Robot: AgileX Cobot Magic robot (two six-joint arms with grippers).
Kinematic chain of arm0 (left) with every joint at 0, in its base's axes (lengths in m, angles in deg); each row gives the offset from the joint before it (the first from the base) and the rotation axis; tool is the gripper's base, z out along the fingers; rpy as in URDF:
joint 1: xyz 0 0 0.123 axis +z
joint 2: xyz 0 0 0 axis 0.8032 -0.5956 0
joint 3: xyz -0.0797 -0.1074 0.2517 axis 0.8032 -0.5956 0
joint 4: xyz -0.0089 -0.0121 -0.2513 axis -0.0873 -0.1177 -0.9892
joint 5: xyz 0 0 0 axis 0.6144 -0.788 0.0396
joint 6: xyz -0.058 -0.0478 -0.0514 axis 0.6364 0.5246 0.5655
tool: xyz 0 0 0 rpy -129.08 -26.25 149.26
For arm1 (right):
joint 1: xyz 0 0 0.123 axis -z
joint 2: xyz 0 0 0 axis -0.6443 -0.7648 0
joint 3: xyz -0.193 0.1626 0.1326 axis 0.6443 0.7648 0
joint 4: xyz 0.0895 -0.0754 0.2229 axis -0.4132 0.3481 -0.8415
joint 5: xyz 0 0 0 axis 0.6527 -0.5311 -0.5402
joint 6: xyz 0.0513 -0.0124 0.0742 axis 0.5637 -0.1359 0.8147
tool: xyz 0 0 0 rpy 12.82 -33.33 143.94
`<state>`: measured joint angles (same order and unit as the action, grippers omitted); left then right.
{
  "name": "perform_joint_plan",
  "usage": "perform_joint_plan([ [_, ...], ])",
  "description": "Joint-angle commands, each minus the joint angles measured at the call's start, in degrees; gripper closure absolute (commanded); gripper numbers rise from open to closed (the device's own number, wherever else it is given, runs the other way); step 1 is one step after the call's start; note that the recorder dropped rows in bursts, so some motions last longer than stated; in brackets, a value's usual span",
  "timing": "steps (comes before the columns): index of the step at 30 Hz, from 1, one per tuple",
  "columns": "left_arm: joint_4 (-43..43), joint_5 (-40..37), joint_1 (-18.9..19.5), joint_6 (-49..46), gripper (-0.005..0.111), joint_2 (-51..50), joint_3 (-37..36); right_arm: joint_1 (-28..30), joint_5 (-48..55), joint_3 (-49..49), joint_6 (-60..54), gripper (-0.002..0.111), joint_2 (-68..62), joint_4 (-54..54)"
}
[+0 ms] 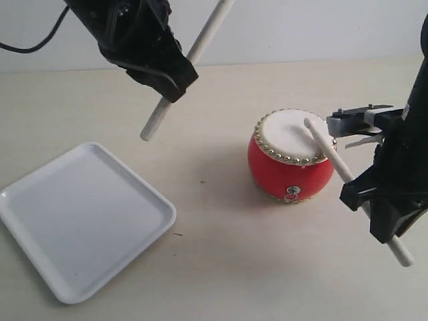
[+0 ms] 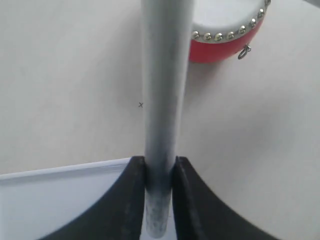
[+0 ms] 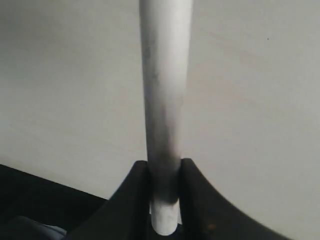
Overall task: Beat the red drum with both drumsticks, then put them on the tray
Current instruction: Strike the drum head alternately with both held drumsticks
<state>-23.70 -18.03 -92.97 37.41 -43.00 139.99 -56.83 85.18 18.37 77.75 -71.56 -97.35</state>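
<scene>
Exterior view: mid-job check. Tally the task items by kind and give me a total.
Drumsticks: 2
Red drum: 1
Tray: 1
Total: 4

pale beige table; flat on it at lower left of frame a white tray, right of centre a red drum upright, well apart.
</scene>
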Motion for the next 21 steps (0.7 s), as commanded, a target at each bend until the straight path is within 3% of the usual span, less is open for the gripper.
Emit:
perform_joint_plan([
  [1, -1.2, 1.5, 0.2, 0.7, 0.107, -0.8, -0.2, 0.4, -0.2, -1.7, -0.7, 0.108, 2.1, -0.1],
  [5, -7.1, 0.7, -0.9, -3.3, 0.107, -6.7, -0.2, 0.4, -0.2, -6.3, -0.5, 0.108, 10.2, 1.2],
  [14, -6.1, -3.7, -4.1, -4.5, 0.107, -24.0, -0.1, 0.4, -0.2, -12.7, 0.7, 0.108, 25.7, 1.6],
  [21, -5.3, -4.5, -2.8, -3.3, 0.107, -21.4, 3.8, 0.4, -0.2, -8.9, 0.8, 0.108, 21.0, 2.4],
])
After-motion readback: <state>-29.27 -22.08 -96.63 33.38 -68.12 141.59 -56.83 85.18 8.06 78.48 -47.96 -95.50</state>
